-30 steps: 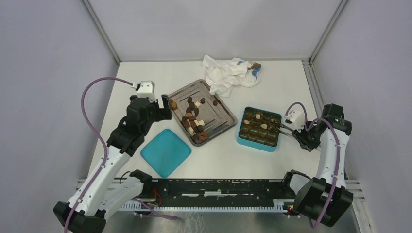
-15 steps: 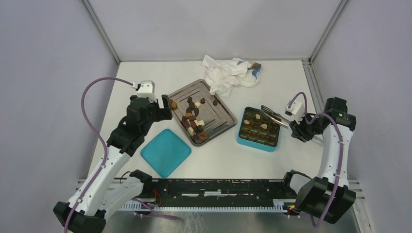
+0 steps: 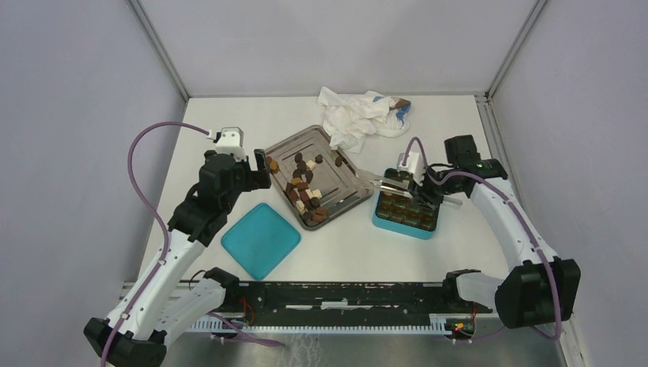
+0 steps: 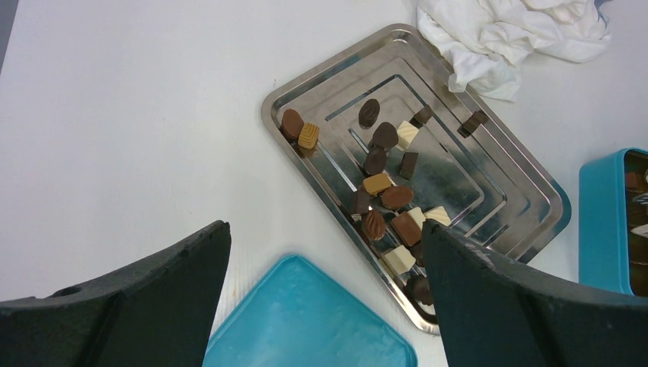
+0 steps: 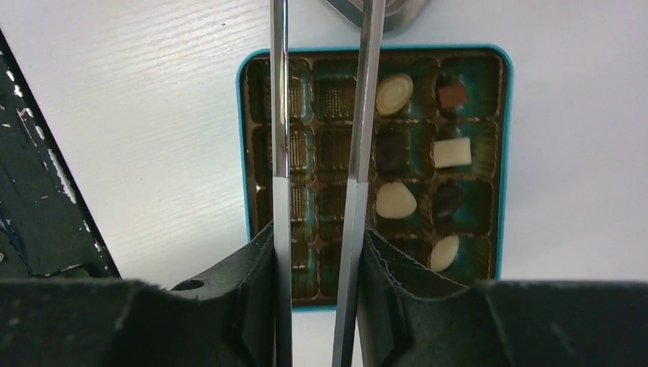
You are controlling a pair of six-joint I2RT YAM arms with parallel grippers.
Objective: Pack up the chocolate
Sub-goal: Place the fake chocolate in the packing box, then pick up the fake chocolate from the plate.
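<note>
Several loose chocolates [image 3: 304,187], dark, light brown and cream, lie on a steel tray [image 3: 284,144]; they also show in the left wrist view [image 4: 390,199]. A teal box [image 3: 407,205] with brown compartments holds several chocolates [image 5: 395,200] in its back half. My right gripper [image 3: 413,187] is shut on metal tongs [image 5: 280,115] above the box. The tong arms stand apart, with tips near the tray's corner and nothing seen between them. My left gripper [image 4: 325,229] is open and empty, above the table left of the tray.
A teal lid [image 3: 260,238] lies near the front, left of the box. A crumpled white cloth [image 3: 359,116] with blue marks lies behind the tray, overlapping its far edge. Grey walls enclose the table on three sides.
My right arm has swung left from beside the box to over it, carrying the tongs toward the tray. The left arm has not moved.
</note>
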